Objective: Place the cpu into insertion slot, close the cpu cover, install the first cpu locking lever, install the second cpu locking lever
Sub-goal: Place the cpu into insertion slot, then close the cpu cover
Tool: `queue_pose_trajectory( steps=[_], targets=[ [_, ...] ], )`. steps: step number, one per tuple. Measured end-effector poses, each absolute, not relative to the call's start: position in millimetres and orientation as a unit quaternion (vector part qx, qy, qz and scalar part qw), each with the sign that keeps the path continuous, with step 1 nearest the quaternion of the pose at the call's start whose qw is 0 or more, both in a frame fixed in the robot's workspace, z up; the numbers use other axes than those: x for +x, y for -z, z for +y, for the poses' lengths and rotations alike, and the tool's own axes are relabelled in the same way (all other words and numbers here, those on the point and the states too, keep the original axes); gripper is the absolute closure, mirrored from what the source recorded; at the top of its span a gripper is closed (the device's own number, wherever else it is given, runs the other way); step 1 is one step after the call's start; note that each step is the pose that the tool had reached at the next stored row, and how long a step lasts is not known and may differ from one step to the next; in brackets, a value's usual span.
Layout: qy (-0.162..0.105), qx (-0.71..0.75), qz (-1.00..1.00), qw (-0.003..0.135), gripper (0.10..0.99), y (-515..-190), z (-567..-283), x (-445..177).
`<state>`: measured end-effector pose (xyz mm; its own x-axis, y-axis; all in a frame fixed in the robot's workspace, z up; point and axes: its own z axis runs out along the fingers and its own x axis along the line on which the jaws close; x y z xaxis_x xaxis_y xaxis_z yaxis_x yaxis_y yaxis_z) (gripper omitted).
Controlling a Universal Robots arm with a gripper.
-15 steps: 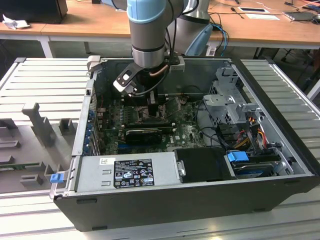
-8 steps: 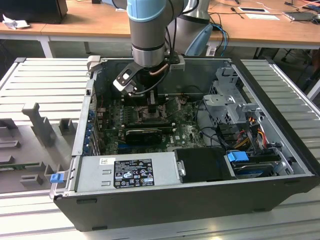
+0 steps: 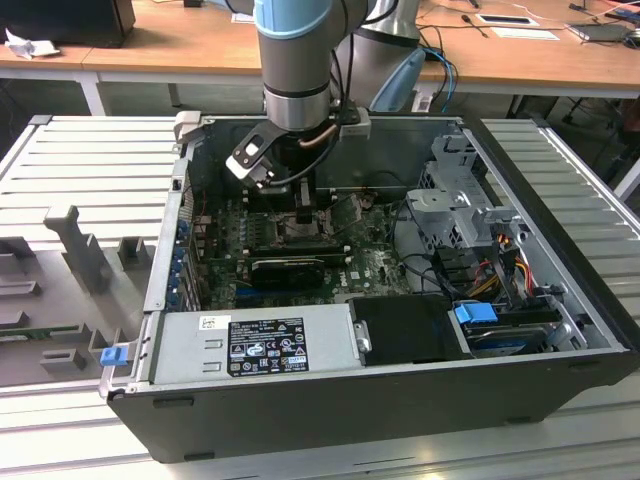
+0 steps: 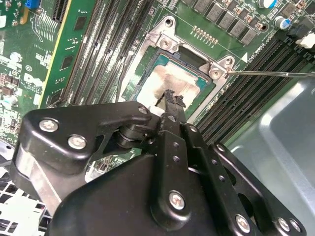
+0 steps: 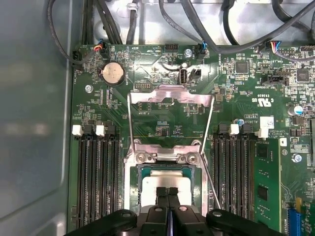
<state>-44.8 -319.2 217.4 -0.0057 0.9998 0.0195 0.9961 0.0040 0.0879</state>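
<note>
The cpu (image 5: 151, 184) lies flat in the insertion slot (image 5: 130, 189); its silvery top (image 4: 160, 81) carries smeared pale residue. My gripper (image 5: 168, 191) hangs right over the chip with its black fingers pressed together and nothing between them; the fingertips (image 4: 172, 98) are at the chip's face. The cpu cover (image 5: 170, 94) is swung up and back past its hinge (image 5: 167, 157), and the green board shows through its window. A thin wire locking lever (image 5: 211, 182) runs beside the slot and sticks out sideways (image 4: 275, 74). In the exterior view the gripper (image 3: 305, 215) reaches down into the case.
Black memory slots (image 5: 96, 182) flank the socket on both sides. A black graphics card (image 3: 290, 265) lies across the board toward the front. The power supply (image 3: 255, 345), drive cage (image 3: 455, 205) and cable bundles (image 3: 500, 260) crowd the open computer case (image 3: 600, 300).
</note>
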Motion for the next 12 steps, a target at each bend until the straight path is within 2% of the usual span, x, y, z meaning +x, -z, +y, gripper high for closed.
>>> queue_pose_trajectory(
  steps=[3,12],
  targets=[
    [-0.038,0.705,0.708,0.024,0.980,-218.2,-319.2,-44.5],
    [-0.037,0.705,0.708,0.005,0.980,-218.8,-321.3,-35.1]
  ],
)
